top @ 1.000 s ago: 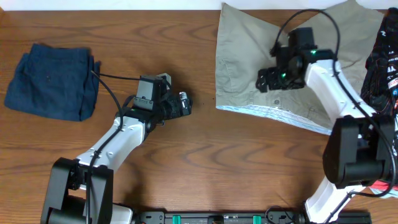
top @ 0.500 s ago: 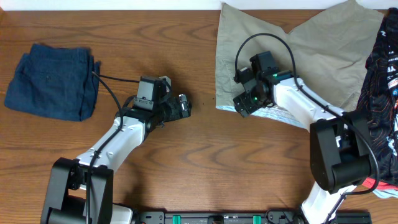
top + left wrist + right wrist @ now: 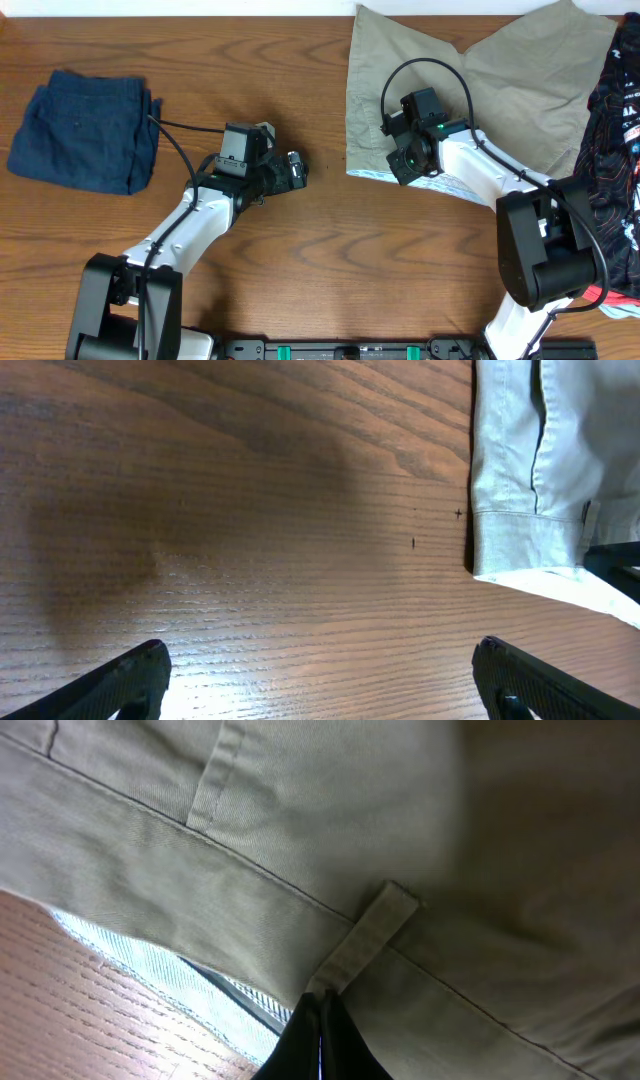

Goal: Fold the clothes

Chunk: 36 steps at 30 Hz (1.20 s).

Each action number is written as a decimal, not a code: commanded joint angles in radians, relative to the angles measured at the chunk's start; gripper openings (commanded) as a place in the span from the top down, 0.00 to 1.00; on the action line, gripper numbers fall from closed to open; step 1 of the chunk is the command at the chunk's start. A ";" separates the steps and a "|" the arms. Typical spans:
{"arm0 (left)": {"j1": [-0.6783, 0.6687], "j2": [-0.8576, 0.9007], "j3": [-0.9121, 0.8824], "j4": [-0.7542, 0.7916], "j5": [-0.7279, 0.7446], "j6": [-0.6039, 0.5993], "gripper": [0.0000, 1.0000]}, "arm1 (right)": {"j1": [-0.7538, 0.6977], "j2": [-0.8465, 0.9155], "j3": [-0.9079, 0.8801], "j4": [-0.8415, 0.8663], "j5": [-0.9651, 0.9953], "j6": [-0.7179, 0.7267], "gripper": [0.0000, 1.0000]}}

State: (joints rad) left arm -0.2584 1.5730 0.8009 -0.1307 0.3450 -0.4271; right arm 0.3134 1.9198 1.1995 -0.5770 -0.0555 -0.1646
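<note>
Right gripper (image 3: pixel 320 1020) has its jaws pinched tight on the waistband edge of the large khaki-beige cotton shorts (image 3: pixel 500 80), just under a khaki belt loop (image 3: pixel 365 940); pale blue waistband lining (image 3: pixel 150 960) peeks out at 8 o'clock of the grip; the shorts lie spread flat at the wooden table's (image 3: pixel 330 260) 1 o'clock; left gripper (image 3: pixel 320 670) hovers at centre over bare wood, jaws spread wide, holding nothing; folded dark blue denim garment (image 3: pixel 85 130) at 10 o'clock; dark and red heap of garments (image 3: pixel 620 130) at 3 o'clock.
</note>
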 commanded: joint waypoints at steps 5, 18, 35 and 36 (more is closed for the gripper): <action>0.000 0.002 0.021 -0.003 0.002 -0.008 0.02 | 0.021 0.005 -0.005 0.008 -0.110 0.035 0.99; 0.000 0.002 0.021 -0.002 0.002 -0.008 0.02 | 0.231 0.005 -0.003 0.087 -0.401 0.026 0.99; 0.000 0.002 0.021 -0.011 -0.072 -0.008 0.03 | 0.238 0.005 -0.001 0.192 -0.012 -0.010 0.44; 0.002 0.002 0.021 -0.019 -0.115 -0.008 0.03 | 0.238 0.005 -0.001 0.195 -0.004 -0.009 0.44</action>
State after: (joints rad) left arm -0.2581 1.5730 0.8009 -0.1356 0.3210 -0.4305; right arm 0.5522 1.9198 1.1992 -0.3901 -0.1280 -0.1474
